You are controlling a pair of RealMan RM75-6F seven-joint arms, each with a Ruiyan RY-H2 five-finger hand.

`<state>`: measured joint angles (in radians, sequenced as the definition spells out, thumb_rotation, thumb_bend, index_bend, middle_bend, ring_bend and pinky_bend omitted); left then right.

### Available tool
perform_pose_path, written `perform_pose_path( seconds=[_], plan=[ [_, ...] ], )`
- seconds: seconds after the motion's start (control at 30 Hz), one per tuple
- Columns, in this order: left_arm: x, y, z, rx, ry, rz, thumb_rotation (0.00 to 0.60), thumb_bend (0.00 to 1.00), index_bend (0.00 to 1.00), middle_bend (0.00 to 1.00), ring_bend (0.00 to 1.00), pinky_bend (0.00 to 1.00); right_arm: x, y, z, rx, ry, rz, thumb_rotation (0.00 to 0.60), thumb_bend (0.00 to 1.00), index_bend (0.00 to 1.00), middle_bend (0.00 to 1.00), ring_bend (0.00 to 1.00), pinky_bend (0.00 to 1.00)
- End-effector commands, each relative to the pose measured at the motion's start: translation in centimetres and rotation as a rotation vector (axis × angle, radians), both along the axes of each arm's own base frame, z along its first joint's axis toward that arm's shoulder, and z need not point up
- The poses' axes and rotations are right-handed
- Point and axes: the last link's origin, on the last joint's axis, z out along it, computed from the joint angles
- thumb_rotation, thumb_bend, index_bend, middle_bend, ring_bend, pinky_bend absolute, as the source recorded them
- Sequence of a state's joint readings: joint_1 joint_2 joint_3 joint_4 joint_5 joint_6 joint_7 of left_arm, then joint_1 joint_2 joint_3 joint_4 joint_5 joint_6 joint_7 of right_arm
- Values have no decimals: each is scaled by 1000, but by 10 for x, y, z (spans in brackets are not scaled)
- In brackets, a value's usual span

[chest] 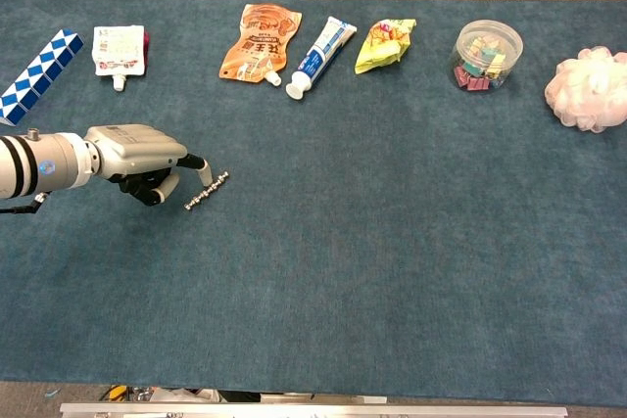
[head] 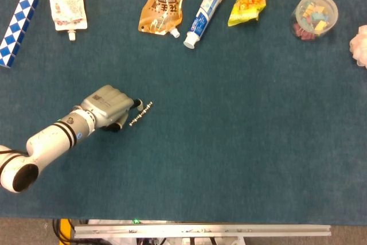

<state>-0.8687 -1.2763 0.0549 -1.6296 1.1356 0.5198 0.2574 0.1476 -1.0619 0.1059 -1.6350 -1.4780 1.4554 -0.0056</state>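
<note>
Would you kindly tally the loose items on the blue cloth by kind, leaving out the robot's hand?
Spouted pouches: 2, white and orange
Toothpaste tube: 1
Yellow snack bag: 1
Tub of clips: 1
Pink bath puff: 1
Blue-and-white twist puzzle: 1
Small metal rod: 1
Total: 8

Pink bath pouf (head: 360, 45) cut by the right edge.
</note>
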Motion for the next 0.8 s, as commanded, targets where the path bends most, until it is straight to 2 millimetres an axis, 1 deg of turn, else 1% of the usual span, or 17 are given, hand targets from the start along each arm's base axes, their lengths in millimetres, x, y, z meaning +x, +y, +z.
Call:
perform_pose_path(
  seconds=[0.03,0.2,0.4,0.57,0.67,0.8],
  plan=[
    [4,-3,2,-4,-12,-13,600,812,215,1000,1000,944,-1,0,0,-1,-1,-1,600,289,400,400,315,303],
    [7,-8,11,10,-31,-31,600,812,215,1000,1000,944,-2,0,0,0,-5,-3,600,289,400,400,315,303],
    [7,-28,19,-23,-34,-52,600,812,215,1000,1000,944,-3,0,0,2,-9,-4,600,289,400,400,315,303],
    [6,-45,18,-64,-38,-64,600,811,215,1000,1000,944,-4,0,0,6,-11,-5,600,289,400,400,316,303],
    [6,-50,15,-79,-38,-72,600,811,215,1000,1000,944,-5,0,0,4,-14,-3,600,289,400,400,318,303],
    [2,-50,10,-83,-24,-73,600,811,215,1000,1000,944,-5,1,1,2,-15,-3,600,289,400,400,320,303]
  ],
)
